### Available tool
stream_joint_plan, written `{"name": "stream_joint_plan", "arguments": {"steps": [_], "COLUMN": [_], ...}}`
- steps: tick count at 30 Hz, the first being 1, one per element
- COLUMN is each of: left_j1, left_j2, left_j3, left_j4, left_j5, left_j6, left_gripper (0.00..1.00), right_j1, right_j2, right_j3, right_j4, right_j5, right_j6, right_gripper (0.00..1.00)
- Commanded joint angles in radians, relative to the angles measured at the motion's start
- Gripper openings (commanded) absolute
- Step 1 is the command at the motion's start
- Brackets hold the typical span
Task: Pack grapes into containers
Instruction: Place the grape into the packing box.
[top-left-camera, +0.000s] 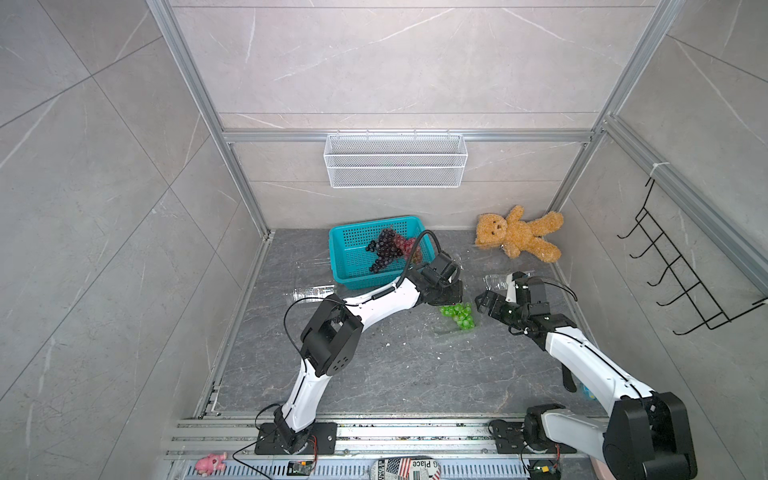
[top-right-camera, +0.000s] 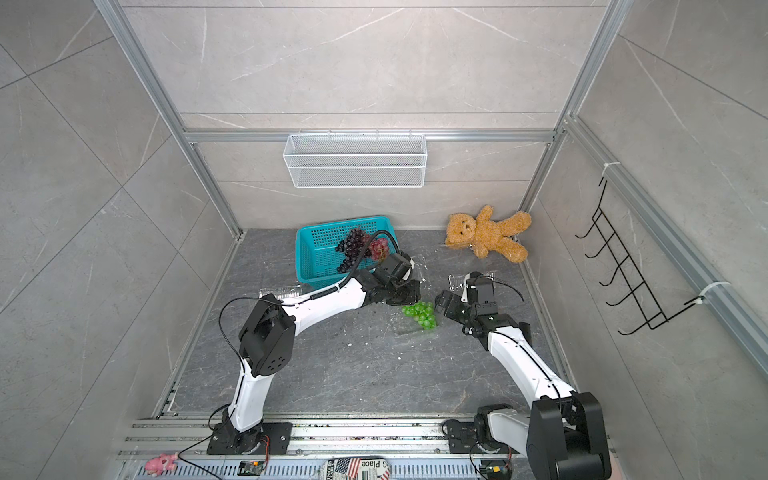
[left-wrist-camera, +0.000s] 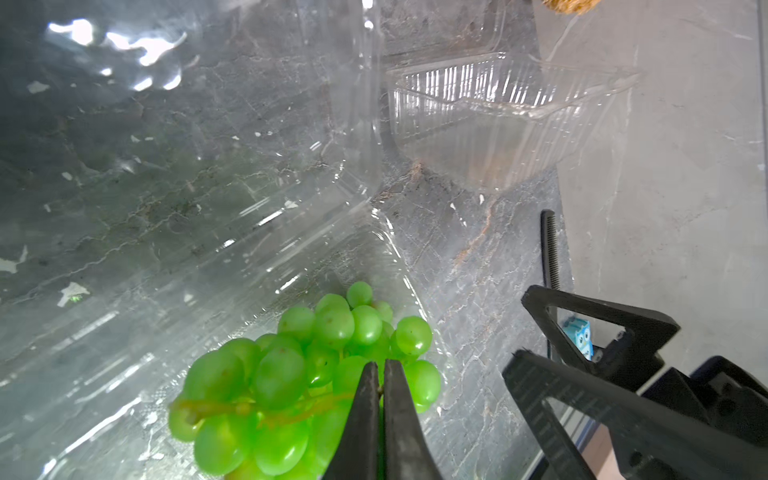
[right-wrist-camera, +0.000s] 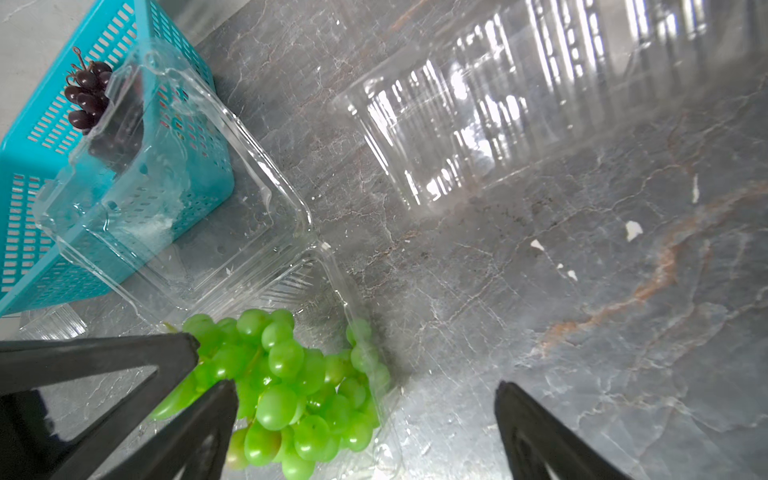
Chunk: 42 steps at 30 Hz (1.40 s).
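Upside-down "Place" on flag-printed item (top-left-camera: 400, 469), grapes (top-left-camera: 458, 316) beyond

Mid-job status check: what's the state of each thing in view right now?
Left gripper: shut, tips at the green bunch's stem.
Right gripper: open, holding nothing.
Green grapes: in the middle container.
Middle container: lid open.
Right container: open, empty.
Left container: lid state unclear.
Dark grapes: in the teal basket.
Red grapes: same basket.
Teddy bear: lying flat.

A green grape bunch (right-wrist-camera: 291, 374) sits inside an open, clear ribbed container (right-wrist-camera: 291, 286).
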Motion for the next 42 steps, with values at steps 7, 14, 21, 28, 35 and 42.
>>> {"name": "stream_joint_plan", "arguments": {"steps": [7, 14, 21, 28, 35, 42], "left_j1": [0.000, 0.005, 0.010, 0.023, 0.078, 0.196], "left_j2": [0.042, 0.039, 0.021, -0.035, -0.130, -0.254], "left_j3": [0.049, 0.084, 0.094, 0.128, 0.140, -0.073], "left_j4": [-0.034, -0.089, -0.107, -0.153, -0.253, -0.187], "left_j5": [-0.006, -0.016, -0.019, -0.027, -0.064, -0.020], "left_j6": [0.023, 0.052, 0.059, 0.093, 0.162, 0.137], "left_gripper": [0.00, 0.14, 0.42, 0.63, 0.88, 0.99], "right_j1": [-0.003, -0.002, -0.003, -0.004, 0.000, 0.011], "right_j2": [0.019, 0.026, 0.041, 0.074, 0.182, 0.260], "right_j3": [-0.007, -0.004, -0.008, 0.001, -0.019, -0.015], "right_j4": [0.032, 0.035, 0.042, 0.056, 0.116, 0.157], "right_j5": [-0.016, -0.022, -0.026, -0.033, -0.070, -0.074], "right_j6": [0.002, -0.003, -0.004, -0.007, 0.000, 0.021], "right_gripper": [0.99, 0.99, 0.99, 0.97, 0.76, 0.57]}}
